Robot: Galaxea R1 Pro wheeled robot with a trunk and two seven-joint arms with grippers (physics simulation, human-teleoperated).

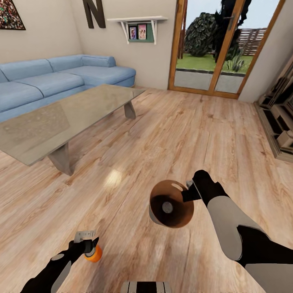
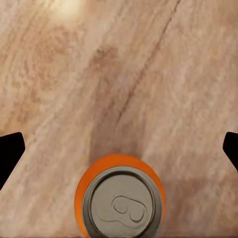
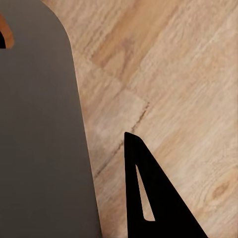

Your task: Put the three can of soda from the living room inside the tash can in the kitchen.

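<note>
Orange soda can (image 1: 94, 253) stands upright on the wood plank floor (image 1: 171, 134), right at our left gripper (image 1: 88, 241). In the left wrist view the can's (image 2: 119, 198) grey top sits between the two dark fingertips (image 2: 10, 153), which are spread wide at the frame edges, well clear of the can. So our left gripper is released, holding nothing.

The trash can (image 1: 171, 208) hangs off our right gripper (image 1: 189, 190), tipped so its glossy brown inside faces us. A grey round spot shows at its bottom; we cannot tell what it is. Our right gripper is clenched on the rim at the bin's right side. In the right wrist view the grey outer wall (image 3: 39, 139) runs just beside one dark finger (image 3: 158, 198), with floor behind.

Bin and orange can are apart, the bin off to the right of our left gripper and further ahead.

Beyond both grippers: glass-topped coffee table (image 1: 61, 118) ahead-left, blue corner sofa (image 1: 61, 77) behind it, dark letter N (image 1: 93, 12) on the wall, white shelf (image 1: 138, 26) with pictures, glass door (image 1: 219, 44) to a garden ahead-right.
</note>
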